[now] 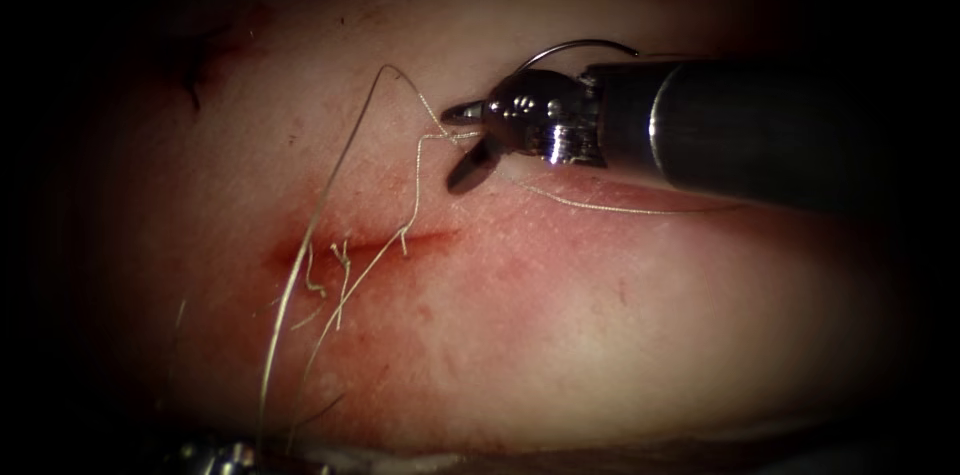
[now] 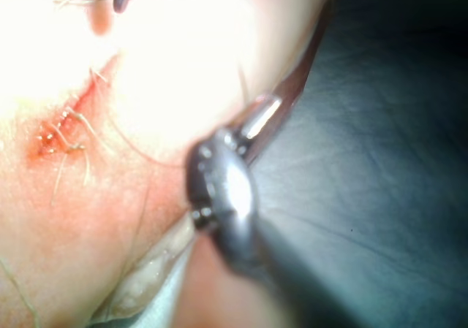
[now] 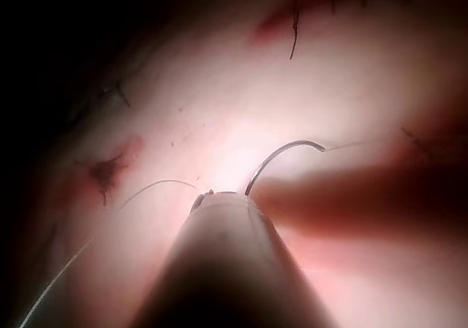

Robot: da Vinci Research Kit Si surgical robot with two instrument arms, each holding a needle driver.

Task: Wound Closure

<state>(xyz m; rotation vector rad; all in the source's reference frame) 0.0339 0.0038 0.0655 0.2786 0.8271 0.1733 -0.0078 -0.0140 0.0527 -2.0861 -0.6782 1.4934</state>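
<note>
The cut [image 1: 370,240] runs across the tissue [image 1: 600,315], reddened, with stitches and short thread ends in it. My right tool [image 1: 466,140] hovers above the cut's right end with its jaws open, and the thread [image 1: 432,135] crosses between them. The curved needle [image 1: 580,43] arcs free above this tool's wrist, held by neither jaw; its lower end is hidden behind the tool. It appears too in the right wrist view as the needle [image 3: 285,151], thread trailing from its end. Long thread strands [image 1: 300,265] run down to my left tool [image 1: 215,455] at the bottom edge; its wrist [image 2: 219,182] is in close view.
An older dark stitched mark [image 1: 195,65] sits on the tissue at the upper left. More dark marks [image 3: 106,171] lie on the tissue beyond the right shaft. Red fluid stains the tissue around the cut [image 2: 73,112]. A thread [image 1: 620,207] trails rightward under the right shaft.
</note>
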